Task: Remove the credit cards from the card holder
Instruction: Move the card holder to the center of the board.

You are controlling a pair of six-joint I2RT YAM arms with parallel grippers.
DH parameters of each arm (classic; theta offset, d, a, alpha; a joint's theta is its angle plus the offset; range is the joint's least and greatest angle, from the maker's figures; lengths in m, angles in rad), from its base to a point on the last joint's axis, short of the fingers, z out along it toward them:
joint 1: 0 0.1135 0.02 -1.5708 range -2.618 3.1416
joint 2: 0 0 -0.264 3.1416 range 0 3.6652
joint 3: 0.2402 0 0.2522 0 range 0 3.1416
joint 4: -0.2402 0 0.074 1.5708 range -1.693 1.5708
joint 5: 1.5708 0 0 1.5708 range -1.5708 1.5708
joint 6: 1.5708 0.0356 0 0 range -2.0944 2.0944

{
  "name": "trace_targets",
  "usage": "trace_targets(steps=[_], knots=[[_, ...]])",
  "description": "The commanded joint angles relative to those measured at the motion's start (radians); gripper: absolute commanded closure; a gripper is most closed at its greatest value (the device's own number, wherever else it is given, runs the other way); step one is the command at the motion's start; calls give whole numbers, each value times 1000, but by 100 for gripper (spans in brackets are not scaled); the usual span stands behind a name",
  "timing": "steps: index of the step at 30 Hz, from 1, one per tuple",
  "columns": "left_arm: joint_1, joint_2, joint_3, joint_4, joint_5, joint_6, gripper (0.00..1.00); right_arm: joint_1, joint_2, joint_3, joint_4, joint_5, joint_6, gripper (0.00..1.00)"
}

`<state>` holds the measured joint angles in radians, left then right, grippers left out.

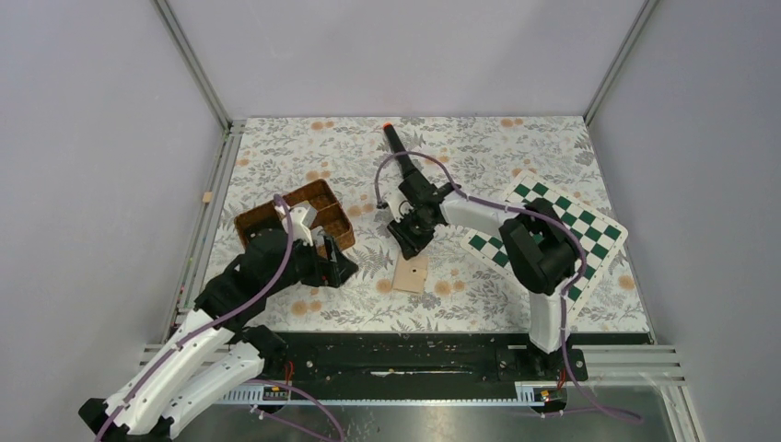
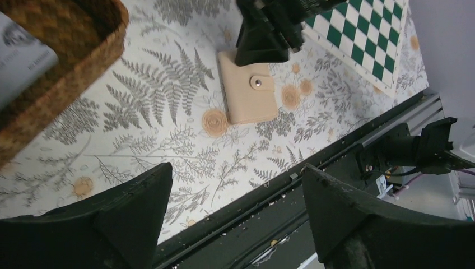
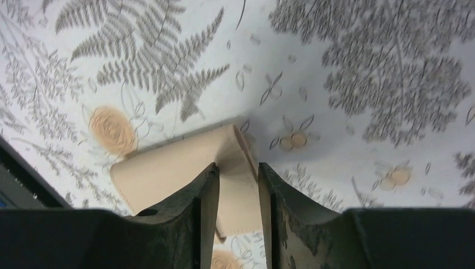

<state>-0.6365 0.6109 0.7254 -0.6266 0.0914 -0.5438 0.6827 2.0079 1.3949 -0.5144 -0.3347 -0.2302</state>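
The tan card holder [image 1: 411, 275] lies flat on the floral mat near the front centre, its snap flap closed [image 2: 250, 92]. My right gripper [image 1: 411, 247] stands over its far edge. In the right wrist view the jaws [image 3: 237, 168] are nearly together, with the holder's raised tan edge [image 3: 168, 168] between them. My left gripper [image 1: 343, 269] is open and empty, high over the mat left of the holder, and its fingertips [image 2: 159, 179] frame the front rail. No credit cards show in any view.
A brown woven basket [image 1: 247, 224] with a white item inside sits at the left, also in the left wrist view [image 2: 84, 61]. A green-white chequered board [image 1: 576, 226] lies at the right. A black object with an orange tip [image 1: 392, 138] lies at the back. The black rail [image 1: 396, 354] runs along the front.
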Motion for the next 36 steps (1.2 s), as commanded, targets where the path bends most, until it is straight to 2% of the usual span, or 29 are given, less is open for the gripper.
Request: trace_targets(steps=[1,3,6,11,18,23,27,31,36], knots=[[-11,-9,-52,80,59,-69,16,-7,-179,-109,126,5,106,57],[-16,-5,-85,111,64,-96,17,-8,-252,-176,172,76,229,50],[-27,28,-140,179,85,-139,20,-8,-359,-273,232,211,430,48],[-59,125,-199,323,88,-191,24,15,-486,-406,245,399,714,57],[-154,351,-213,514,21,-236,32,83,-574,-548,330,524,947,59],[-188,469,-207,605,-8,-253,35,84,-542,-617,499,446,943,59],[-205,534,-208,623,-37,-251,36,83,-478,-598,504,395,899,56],[-212,559,-225,675,-41,-251,37,84,-458,-619,592,382,879,54],[-212,549,-234,679,-65,-252,37,83,-419,-574,521,433,877,53]])
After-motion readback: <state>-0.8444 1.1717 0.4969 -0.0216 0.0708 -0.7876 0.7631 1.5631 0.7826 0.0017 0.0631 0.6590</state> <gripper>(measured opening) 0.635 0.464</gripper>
